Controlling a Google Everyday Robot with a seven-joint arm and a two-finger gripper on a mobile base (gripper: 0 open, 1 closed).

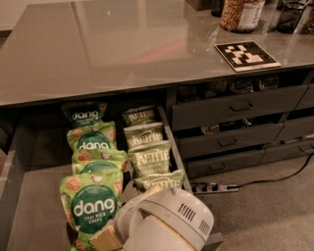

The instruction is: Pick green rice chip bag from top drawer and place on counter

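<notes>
The top drawer (34, 206) stands pulled open under the grey counter (122, 44). Several green Dang rice chip bags stand in a row in it; the front one (93, 206) faces me at lower left, with more behind it (92, 139). A row of pale green Kettle bags (149, 157) stands to their right. My arm's white housing (167, 223) fills the bottom centre, right of the front Dang bag. My gripper (105, 240) sits below that housing at the bottom edge, by the front bag's lower right corner, mostly hidden.
A black-and-white marker tile (247, 55) and a jar (241, 13) sit on the counter's far right. Shut drawers (235, 105) fill the cabinet to the right. A power strip (213, 188) and cable lie on the floor.
</notes>
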